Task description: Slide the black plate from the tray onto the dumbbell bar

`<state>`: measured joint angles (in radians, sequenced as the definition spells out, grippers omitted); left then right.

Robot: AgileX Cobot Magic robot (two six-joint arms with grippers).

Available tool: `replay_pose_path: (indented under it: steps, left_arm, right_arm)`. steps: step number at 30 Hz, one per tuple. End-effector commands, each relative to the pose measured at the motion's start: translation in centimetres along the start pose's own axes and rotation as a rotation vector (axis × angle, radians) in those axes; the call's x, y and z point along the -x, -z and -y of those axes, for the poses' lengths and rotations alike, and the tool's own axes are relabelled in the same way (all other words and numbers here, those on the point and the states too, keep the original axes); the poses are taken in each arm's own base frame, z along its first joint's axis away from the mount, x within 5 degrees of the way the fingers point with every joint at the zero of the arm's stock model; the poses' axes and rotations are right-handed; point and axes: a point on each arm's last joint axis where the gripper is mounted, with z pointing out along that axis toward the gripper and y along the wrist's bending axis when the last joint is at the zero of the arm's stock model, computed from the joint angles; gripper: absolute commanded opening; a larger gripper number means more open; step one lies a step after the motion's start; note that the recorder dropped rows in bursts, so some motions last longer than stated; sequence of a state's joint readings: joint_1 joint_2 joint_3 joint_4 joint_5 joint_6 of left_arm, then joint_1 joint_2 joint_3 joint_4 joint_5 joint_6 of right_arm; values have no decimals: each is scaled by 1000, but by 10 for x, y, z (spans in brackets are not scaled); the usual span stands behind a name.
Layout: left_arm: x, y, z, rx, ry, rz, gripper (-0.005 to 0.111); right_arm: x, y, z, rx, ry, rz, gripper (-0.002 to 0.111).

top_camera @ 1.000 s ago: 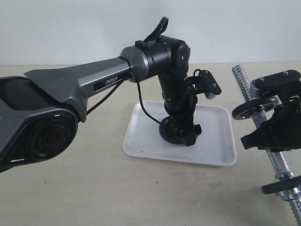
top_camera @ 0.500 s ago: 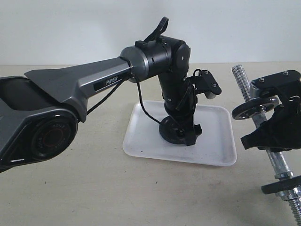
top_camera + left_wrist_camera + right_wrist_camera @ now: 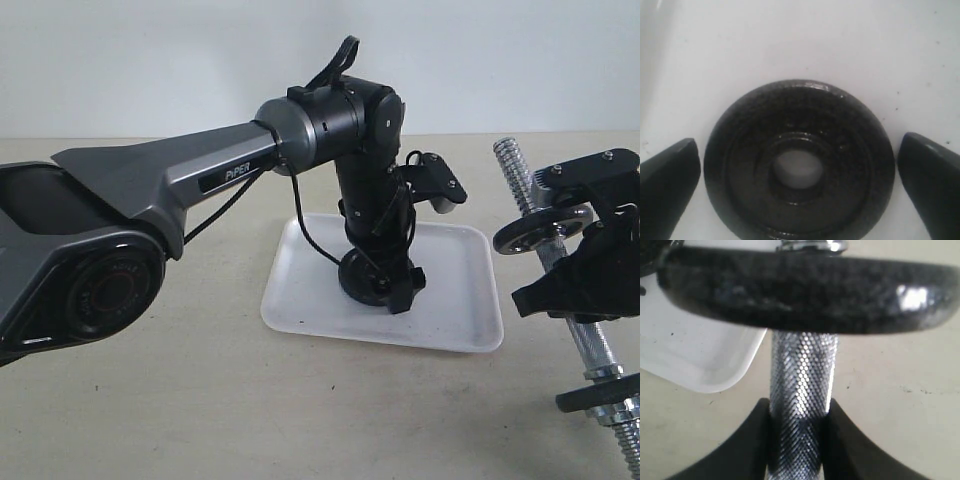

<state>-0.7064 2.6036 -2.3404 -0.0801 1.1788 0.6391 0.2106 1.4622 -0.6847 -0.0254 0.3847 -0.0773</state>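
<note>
Grasp step | left gripper (image 3: 799,150) wide open astride round black plate (image 3: 800,112) in white plastic tray (image 3: 865,50) | right gripper (image 3: 800,412) clamps chrome dumbbell bar (image 3: 802,365) | next: close, lift

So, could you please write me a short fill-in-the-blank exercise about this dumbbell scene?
1. The black plate lies flat in the tray, whose colour is ____.
2. The left gripper straddles that plate with its jaws ____.
3. The right gripper grips the dumbbell bar, which already carries ____ black discs.
Missing words: white; open; two.
</note>
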Motion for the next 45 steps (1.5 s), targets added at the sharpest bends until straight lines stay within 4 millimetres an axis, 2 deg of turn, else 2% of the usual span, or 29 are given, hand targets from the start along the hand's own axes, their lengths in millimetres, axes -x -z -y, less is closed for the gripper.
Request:
replay_pose_path:
  steps: [1,41,45]
  left_arm:
    - [-3,-4,1,-6,0,-36,110]
    - [-4,-4,3,-26,9,-46,110]
    - [-6,-17,6,-66,24,-47,110]
  right_arm:
    - [49,31,5,-44,10,496,0]
    - [49,31,5,-44,8,496,0]
    - [49,31,5,-44,8,496,0]
